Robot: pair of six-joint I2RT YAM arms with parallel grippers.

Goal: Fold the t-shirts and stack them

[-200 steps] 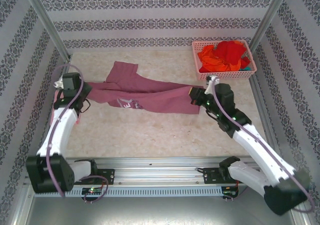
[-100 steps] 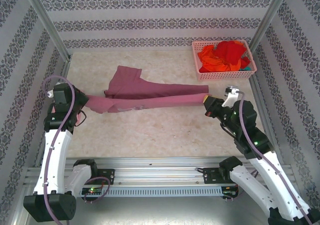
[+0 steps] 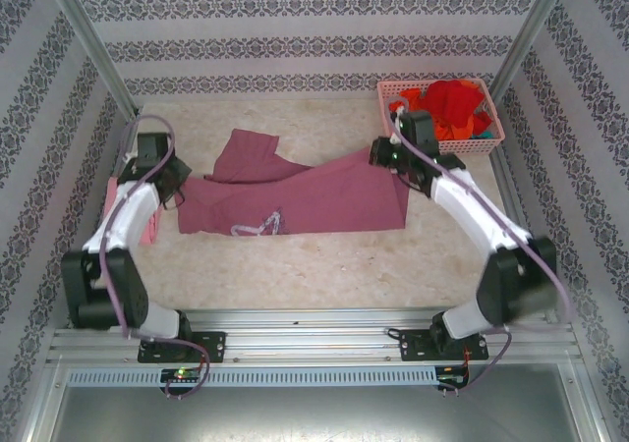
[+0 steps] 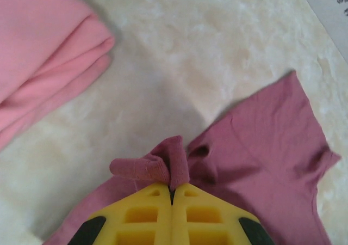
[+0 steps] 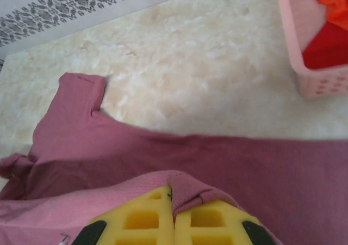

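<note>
Between my two claws the mauve-maroon t-shirt [image 3: 314,201] lies spread out on the table [image 3: 324,260], mostly flat, with some folds near its far left corner. My left claw [image 3: 178,180] is shut tight on the shirt's left end. From the left wrist camera I see its yellow fingers [image 4: 141,218] pressed together, and a small bunch of the cloth pokes out right at their tips. Ahead of this claw and to its right, the shirt runs on across the table, and one short sleeve sticks out at the far side. Ahead of the left claw and to its left sits the light pink t-shirt [image 4: 38,49]. It is folded, and it does not touch the maroon one. My right claw [image 3: 378,154] is shut too, and it pinches a rolled edge of the same maroon shirt. From the right wrist camera the cloth curls over the tips of its fingers, and the shirt lies spread ahead and to the left of that claw. Ahead of the right claw and to its right stands the pink basket [image 3: 442,149], close by. A red t-shirt [image 3: 454,98] and an orange t-shirt [image 3: 411,123] lie heaped inside it. A small pale mark [image 3: 257,224] shows on the maroon shirt, on its near edge, closer to the left claw.
</note>
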